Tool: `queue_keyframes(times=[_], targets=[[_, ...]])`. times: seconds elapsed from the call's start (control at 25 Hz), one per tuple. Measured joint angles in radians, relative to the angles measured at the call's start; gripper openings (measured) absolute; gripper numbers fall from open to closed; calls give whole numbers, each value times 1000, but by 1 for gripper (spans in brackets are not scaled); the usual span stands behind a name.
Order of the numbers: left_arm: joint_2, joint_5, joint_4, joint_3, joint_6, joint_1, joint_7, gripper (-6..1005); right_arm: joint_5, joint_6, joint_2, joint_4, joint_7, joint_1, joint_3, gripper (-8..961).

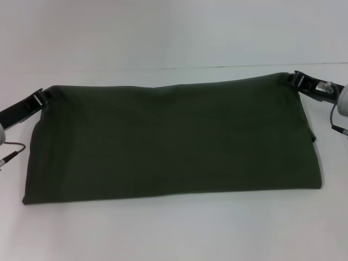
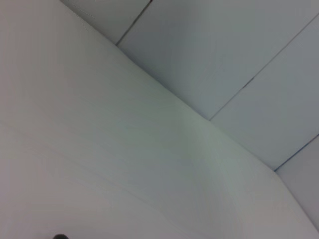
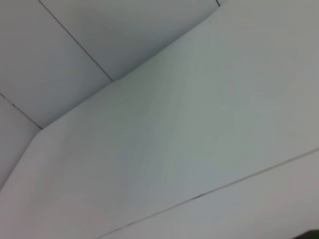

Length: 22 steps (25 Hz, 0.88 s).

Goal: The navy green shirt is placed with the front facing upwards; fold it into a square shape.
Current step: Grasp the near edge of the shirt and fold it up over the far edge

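Both end effectors, left end effector (image 1: 45,96) & right end effector (image 1: 293,79), pinch navy green shirt (image 1: 174,141) corners, long axis left-right.

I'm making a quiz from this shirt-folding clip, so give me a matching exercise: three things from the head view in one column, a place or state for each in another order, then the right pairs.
Things:
1. navy green shirt
2. left gripper
3. right gripper

Places or states:
A. at the shirt's far corner on the robot's right
B. lying folded into a wide band, no print showing
C. at the shirt's far corner on the robot's left

Pairs: 1-B, 2-C, 3-A
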<state>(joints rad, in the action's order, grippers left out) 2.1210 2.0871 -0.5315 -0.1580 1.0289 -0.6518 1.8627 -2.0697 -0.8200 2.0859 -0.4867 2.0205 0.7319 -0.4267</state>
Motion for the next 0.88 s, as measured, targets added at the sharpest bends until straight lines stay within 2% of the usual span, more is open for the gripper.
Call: queue_keyframes(times=[0.24,0.44,0.88], targets=[[6,-41,50,-1,-84,-22,-62,42,45,86,3,54,-74,36,-14,55],[25,-85,61,-2,-147,-29,-105,42,81,147,4,92,-138,62,-15,55],[42,-126,83,0,-226,-44,-159,67,83,212,6,113,-143,74,-24,57]])
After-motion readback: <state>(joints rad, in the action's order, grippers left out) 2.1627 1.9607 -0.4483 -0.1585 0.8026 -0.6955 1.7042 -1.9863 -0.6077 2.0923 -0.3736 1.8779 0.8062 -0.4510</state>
